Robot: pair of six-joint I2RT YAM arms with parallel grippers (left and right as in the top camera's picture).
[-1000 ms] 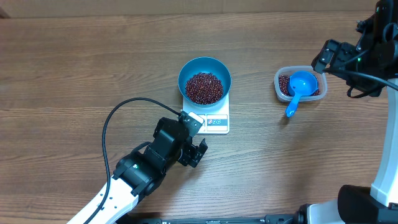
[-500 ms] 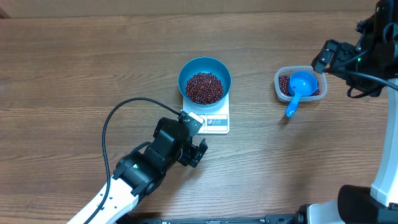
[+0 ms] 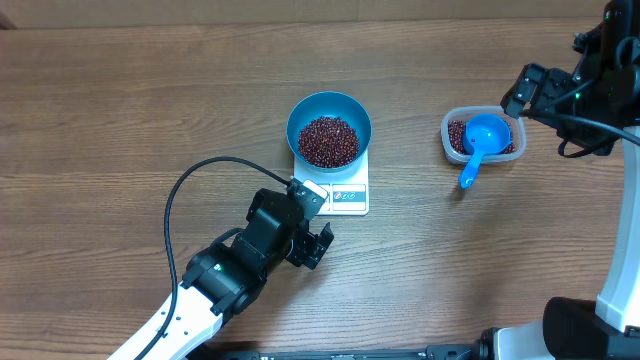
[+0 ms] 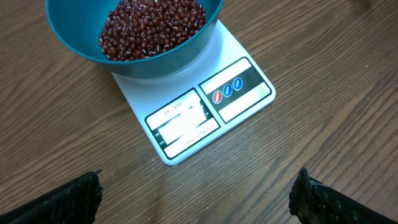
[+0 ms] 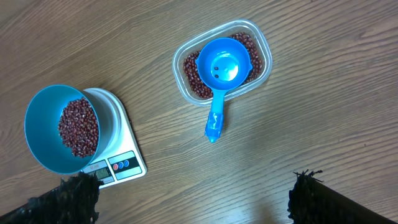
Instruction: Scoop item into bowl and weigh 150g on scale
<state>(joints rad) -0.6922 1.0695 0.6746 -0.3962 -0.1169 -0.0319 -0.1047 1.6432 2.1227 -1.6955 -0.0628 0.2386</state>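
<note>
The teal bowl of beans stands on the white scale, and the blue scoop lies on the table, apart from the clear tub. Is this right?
Not quite. The blue scoop rests in the clear tub, handle out over the rim, as the right wrist view shows. The teal bowl of beans does stand on the white scale.

Bowl (image 3: 352, 108) is plain deep teal-blue, and the beans (image 3: 328, 141) are dark red-brown with small pale flecks. Scale (image 4: 199, 106) is white with black-outlined panels, light grey print on the display label, and a black strip carrying one red and two blue buttons (image 4: 228, 90). Scoop (image 3: 486, 135) is bright glossy blue, tub (image 3: 448, 122) is clear, cable (image 3: 175, 200) is black, table (image 3: 120, 100) is mid-brown with darker streaky wood grain.
</note>
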